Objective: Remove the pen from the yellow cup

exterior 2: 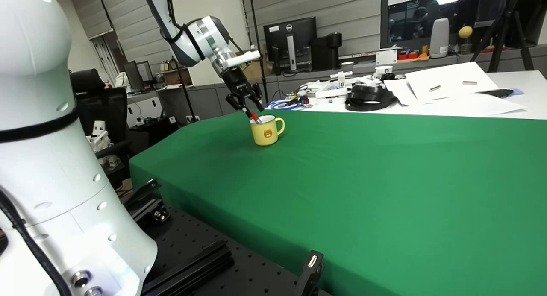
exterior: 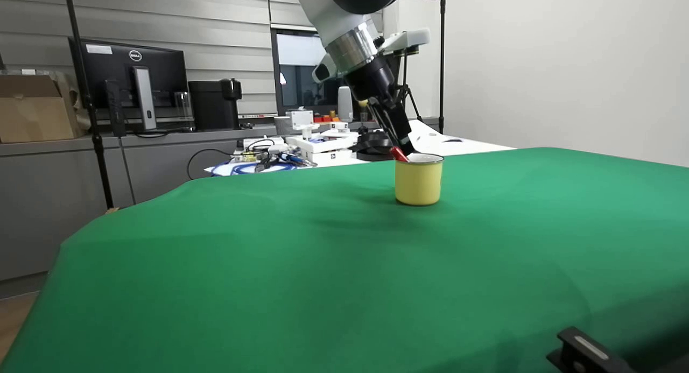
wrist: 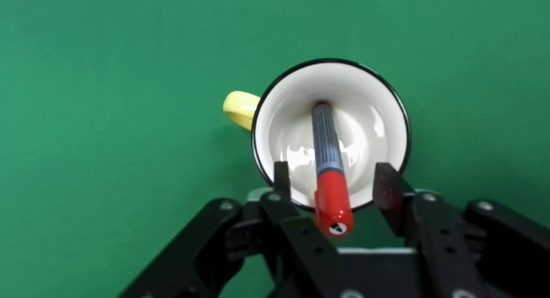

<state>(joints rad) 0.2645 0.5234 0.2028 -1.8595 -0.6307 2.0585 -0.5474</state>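
The yellow cup point(exterior: 419, 182) stands upright on the green table cover; it also shows in an exterior view point(exterior 2: 266, 133) with its handle and a bear print, and from above in the wrist view point(wrist: 296, 81). The pen point(wrist: 333, 195) leans in the cup, its grey end at the bottom and its red cap sticking out past the rim. The red cap shows in both exterior views point(exterior: 399, 154) point(exterior 2: 255, 116). My gripper point(wrist: 330, 173) is open at the cup's rim, with one finger on each side of the red cap. Both fingers are apart from the pen.
The green-covered table point(exterior 2: 384, 180) spreads around the cup. A white table point(exterior 2: 521, 86) behind it bears papers, a black coil point(exterior 2: 369, 97) and white parts. Black clamps point(exterior 2: 312, 266) stand at the near table edge.
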